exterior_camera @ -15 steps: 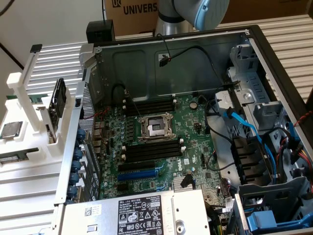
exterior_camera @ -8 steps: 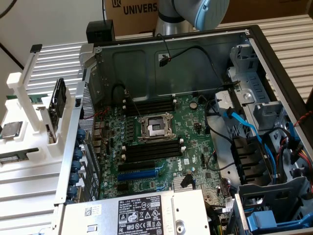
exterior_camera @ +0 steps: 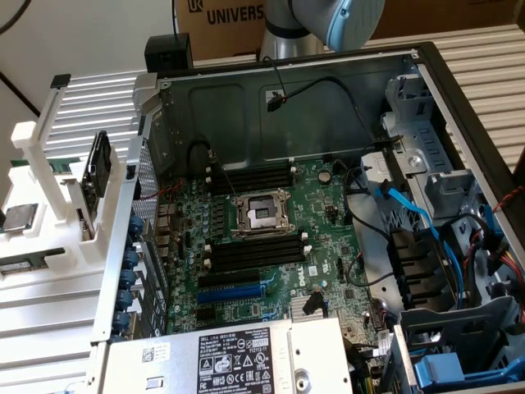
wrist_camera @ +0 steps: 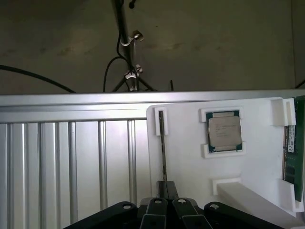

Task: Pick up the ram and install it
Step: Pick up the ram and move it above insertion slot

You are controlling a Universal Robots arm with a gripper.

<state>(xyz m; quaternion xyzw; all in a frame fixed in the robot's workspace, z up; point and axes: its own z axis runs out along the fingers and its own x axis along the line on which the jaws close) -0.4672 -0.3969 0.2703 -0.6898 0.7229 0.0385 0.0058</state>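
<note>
One ram (wrist_camera: 294, 148) is a long green stick with a white label, lying in a holder at the edge of a white fixture (wrist_camera: 186, 157). My gripper (wrist_camera: 167, 188) is shut with nothing between its fingers. It hovers over the near part of the fixture, right at a second ram stick. In line with the fingertips, this ram, a thin dark strip (wrist_camera: 162, 143), stands edge-on in a narrow slot. The open computer case (exterior_camera: 328, 90) holds a green motherboard (exterior_camera: 271, 238) with long black memory slots (exterior_camera: 254, 250) that have white end clips.
A processor chip (wrist_camera: 224, 132) sits in a white frame between the two ram sticks. The white fixture (exterior_camera: 41, 242) stands at the exterior view's left, beside the case, on a ribbed aluminium table (wrist_camera: 71, 162). Blue cables (exterior_camera: 426, 222) and drive cages fill the case's right side.
</note>
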